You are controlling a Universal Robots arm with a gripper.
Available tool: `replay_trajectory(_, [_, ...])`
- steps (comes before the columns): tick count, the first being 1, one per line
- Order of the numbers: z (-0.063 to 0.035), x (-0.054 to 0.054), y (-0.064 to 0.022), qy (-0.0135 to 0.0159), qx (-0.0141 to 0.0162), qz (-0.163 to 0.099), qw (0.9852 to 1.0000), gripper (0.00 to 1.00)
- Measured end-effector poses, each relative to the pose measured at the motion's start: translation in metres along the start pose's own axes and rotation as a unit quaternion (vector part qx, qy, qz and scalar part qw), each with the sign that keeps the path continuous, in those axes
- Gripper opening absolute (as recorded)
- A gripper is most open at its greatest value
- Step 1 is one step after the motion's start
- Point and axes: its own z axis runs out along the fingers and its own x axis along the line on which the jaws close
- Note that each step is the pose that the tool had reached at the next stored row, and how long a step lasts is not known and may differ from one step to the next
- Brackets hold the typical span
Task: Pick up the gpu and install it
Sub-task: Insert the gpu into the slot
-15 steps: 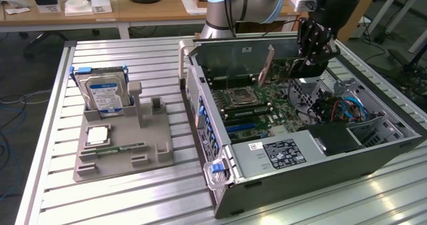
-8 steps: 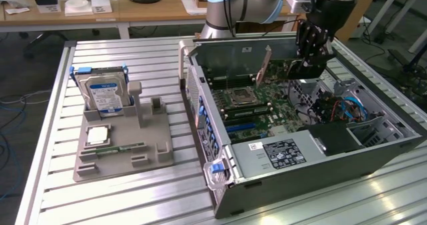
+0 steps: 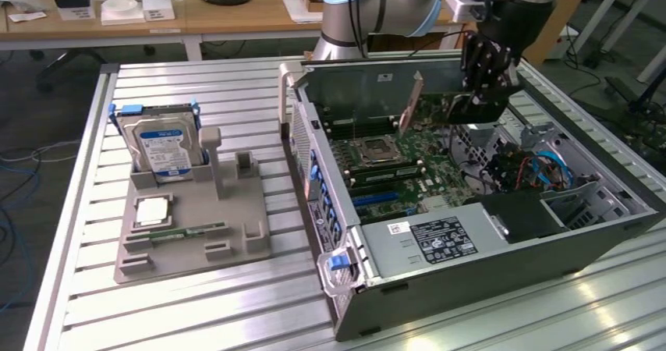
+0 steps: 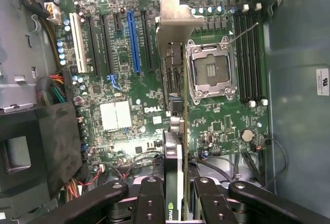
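Risk here lies mostly in alignment. The fingers [image 4: 152, 203] are closed partway onto the gpu [image 4: 173, 177], pinching the thin card edge-on between them, and its silvery end bracket [image 4: 178, 15] sits at the end far from the fingers. The card hangs inside the open computer case [image 3: 469, 288], directly beneath the fingers and over the motherboard [image 4: 124, 80]. The blue slot [image 4: 133, 41] lies to one side of it and the processor socket [image 4: 209, 72] to the other. The card's own body hides whether its contact edge has met a slot. If it stands a little off the slot line or tilted, pressing down would likely jam the connector on the slot wall or scrape nearby components. The bracket could catch on the case's rear wall. Gripped near one end only, the card may pivot between the fingers under load.
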Motion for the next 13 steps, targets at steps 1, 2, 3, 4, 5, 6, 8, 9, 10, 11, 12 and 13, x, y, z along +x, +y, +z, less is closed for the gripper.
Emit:
replay_trajectory(1, [0.0004, 0.0000, 0.0000, 0.0000, -0.0003, -0.001, 1.0000, 0.27])
replay_trajectory(2, [0.0006, 0.0001, 0.0000, 0.0001, -0.0006, -0.001, 1.0000, 0.27])
replay_trajectory(3, [0.0009, 0.0001, 0.0000, 0.0001, -0.0008, -0.002, 1.0000, 0.27])
replay_trajectory(4, [0.0012, 0.0001, 0.0000, 0.0001, -0.0008, -0.002, 1.0000, 0.27])
replay_trajectory(5, [0.0015, 0.0001, 0.0000, 0.0000, -0.0009, -0.002, 1.0000, 0.27])
replay_trajectory(6, [0.0017, 0.0001, 0.0000, 0.0001, -0.0009, -0.002, 1.0000, 0.27])
replay_trajectory(8, [0.0024, 0.0001, 0.0001, 0.0000, -0.0009, -0.002, 1.0000, 0.27])
replay_trajectory(9, [0.0024, 0.0002, 0.0001, 0.0001, -0.0009, -0.002, 1.0000, 0.27])
replay_trajectory(10, [0.0024, 0.0002, 0.0001, 0.0001, -0.0009, -0.002, 1.0000, 0.27])
replay_trajectory(11, [0.0024, 0.0002, 0.0001, 0.0001, -0.0009, -0.002, 1.0000, 0.27])
replay_trajectory(12, [0.0024, 0.0002, 0.0001, 0.0001, -0.0009, -0.002, 1.0000, 0.27])
replay_trajectory(13, [0.0024, 0.0002, 0.0001, 0.0001, -0.0009, -0.002, 1.0000, 0.27])
